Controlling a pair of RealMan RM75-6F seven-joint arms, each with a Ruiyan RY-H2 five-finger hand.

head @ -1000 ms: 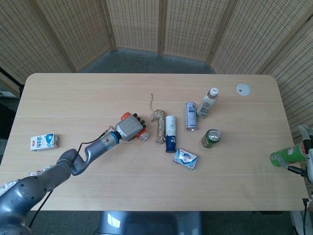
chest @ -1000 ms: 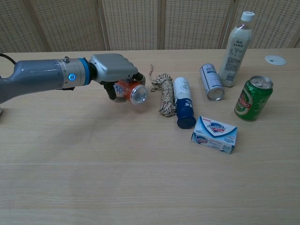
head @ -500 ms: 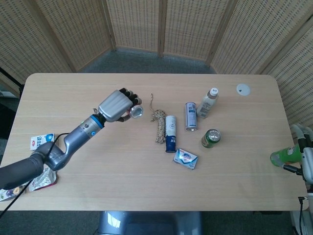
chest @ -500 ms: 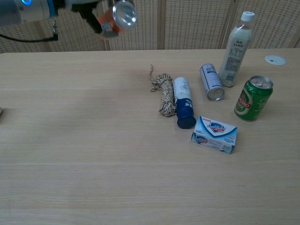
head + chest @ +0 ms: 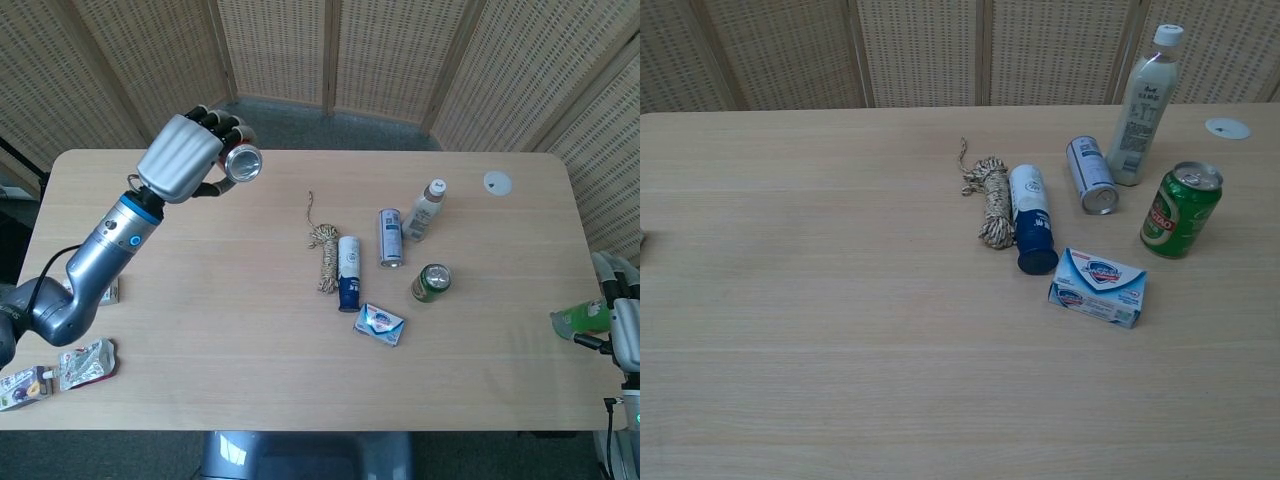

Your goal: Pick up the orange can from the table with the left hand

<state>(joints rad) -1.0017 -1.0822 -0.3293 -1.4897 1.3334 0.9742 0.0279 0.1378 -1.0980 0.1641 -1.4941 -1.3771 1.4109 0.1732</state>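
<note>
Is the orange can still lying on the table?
No, the left hand grips the orange can and holds it raised above the table.

- We are in a staged robot test space: a pale wooden worktop (image 5: 300, 380) stands inside tall woven wicker screens (image 5: 380, 60).
- We see grey carpet (image 5: 300, 125) behind it, and a grey metal robot arm (image 5: 95, 265) reaching over.
</note>
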